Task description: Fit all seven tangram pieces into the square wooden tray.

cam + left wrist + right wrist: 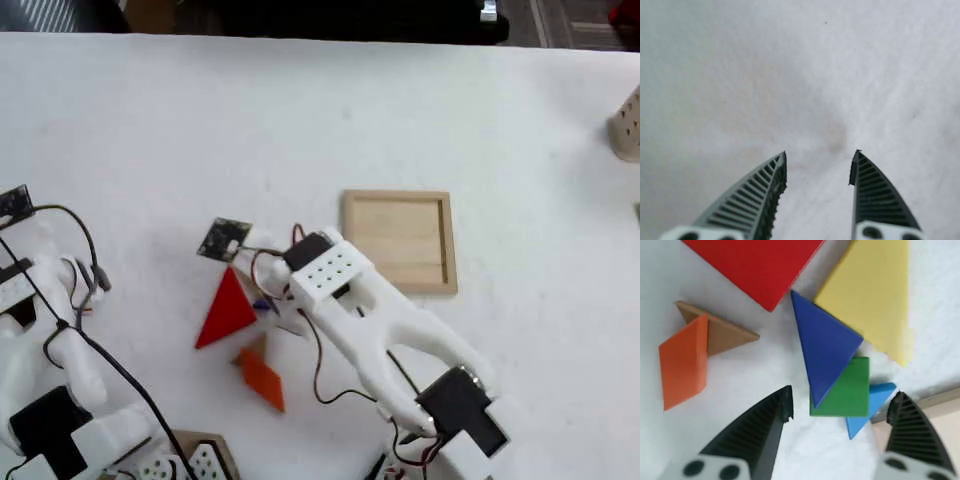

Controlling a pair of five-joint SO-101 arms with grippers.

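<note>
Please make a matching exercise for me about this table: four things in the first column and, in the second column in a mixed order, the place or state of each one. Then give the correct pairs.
Column one
1. dark blue triangle
2. orange piece
3. left gripper
4. square wooden tray

Column two
A. jaws open above the bare white table
B. overlaps the brown triangle
C. no piece seen inside it
D. lies partly over the green square

Pairs: 1-D, 2-B, 3-A, 4-C
</note>
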